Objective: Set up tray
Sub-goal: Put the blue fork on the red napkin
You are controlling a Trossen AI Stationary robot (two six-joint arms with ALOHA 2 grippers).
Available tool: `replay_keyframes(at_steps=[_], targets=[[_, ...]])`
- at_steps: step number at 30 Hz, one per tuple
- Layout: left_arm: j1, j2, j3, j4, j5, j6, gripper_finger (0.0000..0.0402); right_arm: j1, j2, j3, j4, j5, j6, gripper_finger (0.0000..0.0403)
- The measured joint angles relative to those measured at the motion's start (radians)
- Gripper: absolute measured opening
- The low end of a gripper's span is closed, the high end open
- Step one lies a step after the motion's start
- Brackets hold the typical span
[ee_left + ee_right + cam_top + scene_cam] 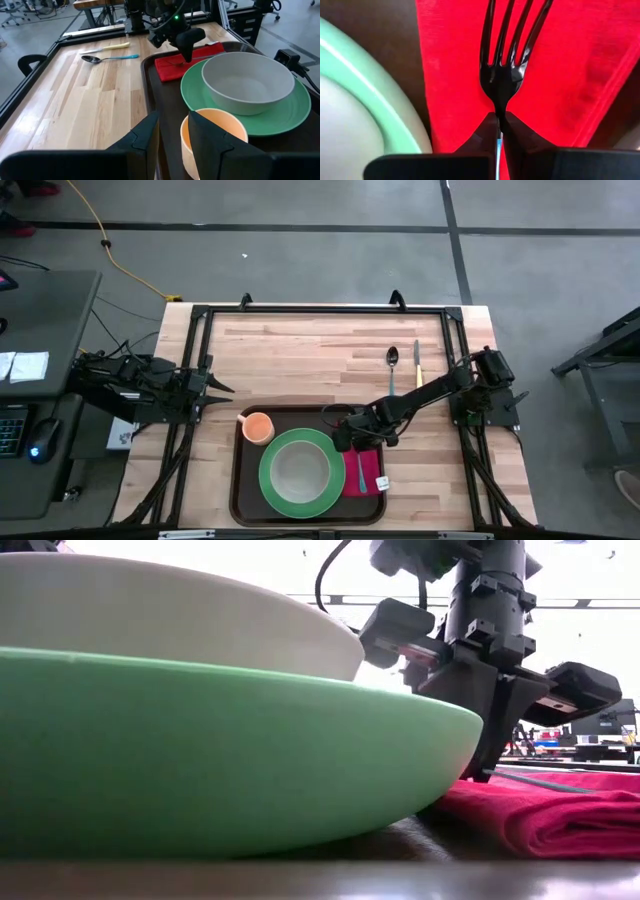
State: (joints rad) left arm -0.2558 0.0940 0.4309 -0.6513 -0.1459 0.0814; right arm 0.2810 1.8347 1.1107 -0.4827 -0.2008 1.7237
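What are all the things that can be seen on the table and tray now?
tray: 1, dark brown, near edge of the table
plate: 1, green, on the tray
bowl: 1, white, on the plate
cup: 1, orange, tray's far left corner
napkin: 1, red, on the tray right of the plate
fork: 1, dark tines, blue handle, lying on the napkin
spoon: 1, blue handle, on the table beyond the tray
knife: 1, pale yellow handle, right of the spoon
left gripper: at the table's left edge
right gripper: shut on the fork
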Motion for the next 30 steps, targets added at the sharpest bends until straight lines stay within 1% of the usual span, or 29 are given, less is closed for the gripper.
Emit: replay_keyframes(at_steps=[19,30], targets=[[0.000,0.000,0.000,-0.002,0.000,-0.003,0.0136,0.001,0.000,0.000,-0.013,0.063,-0.003,0.0000],[0.000,0.000,0.000,-0.002,0.000,-0.003,0.0136,0.001,0.000,0.000,-0.013,0.044,0.000,0.0002]])
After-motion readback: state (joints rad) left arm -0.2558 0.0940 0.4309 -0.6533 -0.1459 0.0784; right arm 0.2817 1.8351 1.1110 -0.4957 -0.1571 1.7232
